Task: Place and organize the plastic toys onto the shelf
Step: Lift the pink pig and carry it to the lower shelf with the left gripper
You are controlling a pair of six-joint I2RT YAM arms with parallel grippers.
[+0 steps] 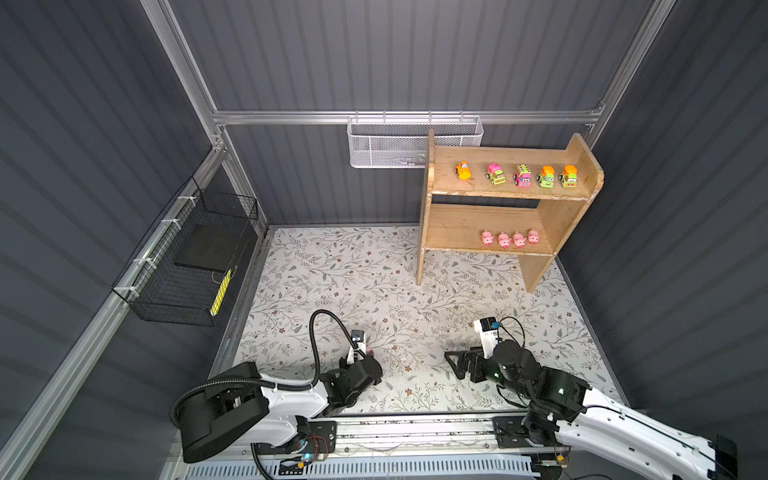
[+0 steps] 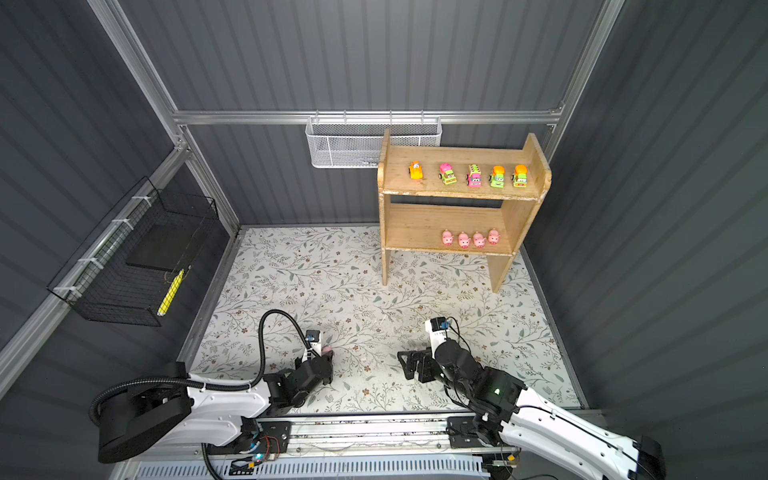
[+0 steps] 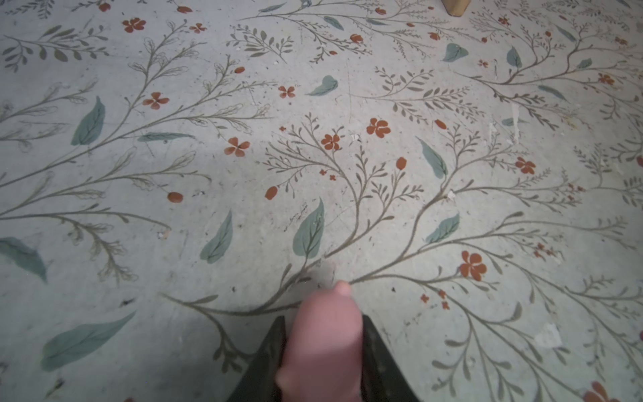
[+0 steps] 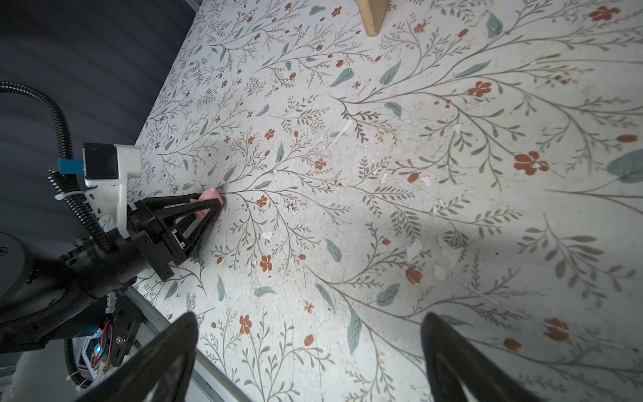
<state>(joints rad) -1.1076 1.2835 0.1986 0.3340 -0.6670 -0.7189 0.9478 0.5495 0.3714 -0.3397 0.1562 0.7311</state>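
Observation:
My left gripper (image 3: 323,322) is shut on a pink pig (image 3: 325,344), low over the floral mat near the front left; in both top views the pig (image 1: 370,352) (image 2: 328,350) peeks out past the fingers. The right wrist view shows that same pig (image 4: 208,196) pinched between the black fingertips. My right gripper (image 4: 309,318) stands wide open and empty over the mat (image 1: 455,365). The wooden shelf (image 1: 511,194) (image 2: 461,193) stands at the back right. Several cartoon vehicles (image 1: 522,175) line its top tier, and several pink pigs (image 1: 511,240) sit in a row on its lower tier.
A white mesh basket (image 1: 415,143) hangs on the back rail beside the shelf. A black wire basket (image 1: 187,266) on the left wall holds a dark slab and a yellow item. A shelf leg (image 4: 374,15) (image 3: 455,7) stands on the floral mat (image 1: 353,282).

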